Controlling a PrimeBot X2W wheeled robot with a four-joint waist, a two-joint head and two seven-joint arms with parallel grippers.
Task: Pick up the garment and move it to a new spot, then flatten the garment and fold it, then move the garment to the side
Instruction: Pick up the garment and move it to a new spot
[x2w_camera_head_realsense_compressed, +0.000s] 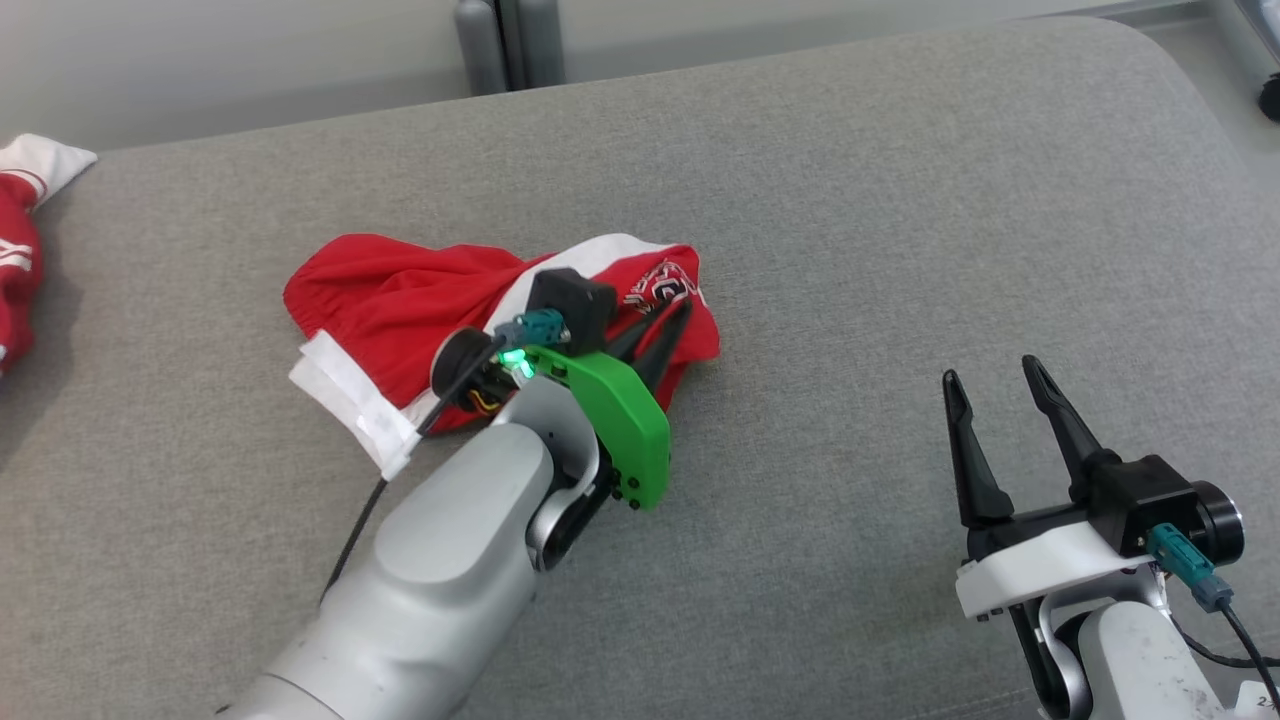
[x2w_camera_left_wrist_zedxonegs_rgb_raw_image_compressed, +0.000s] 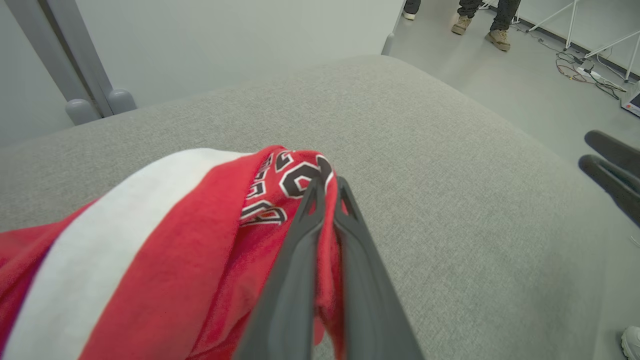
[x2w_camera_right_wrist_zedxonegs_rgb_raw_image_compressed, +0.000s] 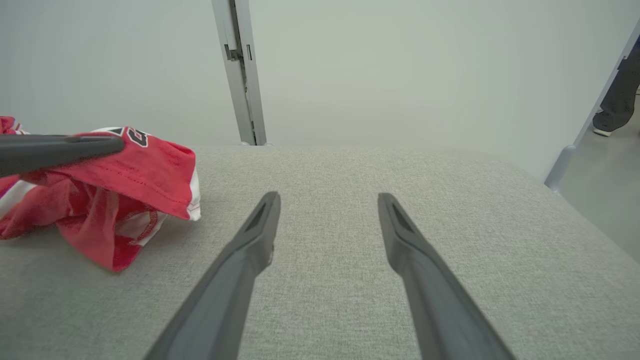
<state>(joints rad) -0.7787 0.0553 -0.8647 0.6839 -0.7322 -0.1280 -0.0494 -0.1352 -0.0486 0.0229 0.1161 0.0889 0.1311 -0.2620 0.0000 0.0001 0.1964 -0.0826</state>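
Observation:
The garment (x2w_camera_head_realsense_compressed: 400, 300) is red with a white band and black-and-white lettering, and it lies bunched on the grey padded surface (x2w_camera_head_realsense_compressed: 850, 200) left of centre. My left gripper (x2w_camera_head_realsense_compressed: 682, 308) is shut on the garment's right edge by the lettering. The left wrist view shows red cloth (x2w_camera_left_wrist_zedxonegs_rgb_raw_image_compressed: 175, 240) pinched between the closed fingertips (x2w_camera_left_wrist_zedxonegs_rgb_raw_image_compressed: 327, 182) and lifted slightly. My right gripper (x2w_camera_head_realsense_compressed: 990, 372) stands open at the lower right, apart from the garment, with nothing between its fingers (x2w_camera_right_wrist_zedxonegs_rgb_raw_image_compressed: 328, 197). In the right wrist view the garment (x2w_camera_right_wrist_zedxonegs_rgb_raw_image_compressed: 135, 175) hangs from the left gripper (x2w_camera_right_wrist_zedxonegs_rgb_raw_image_compressed: 117, 142) at the left.
Another red-and-white piece of clothing (x2w_camera_head_realsense_compressed: 20, 230) lies at the surface's far left edge. Grey posts (x2w_camera_head_realsense_compressed: 505, 40) stand behind the far edge. On the floor beyond the right corner are a person's feet (x2w_camera_left_wrist_zedxonegs_rgb_raw_image_compressed: 480, 25) and cables (x2w_camera_left_wrist_zedxonegs_rgb_raw_image_compressed: 585, 70).

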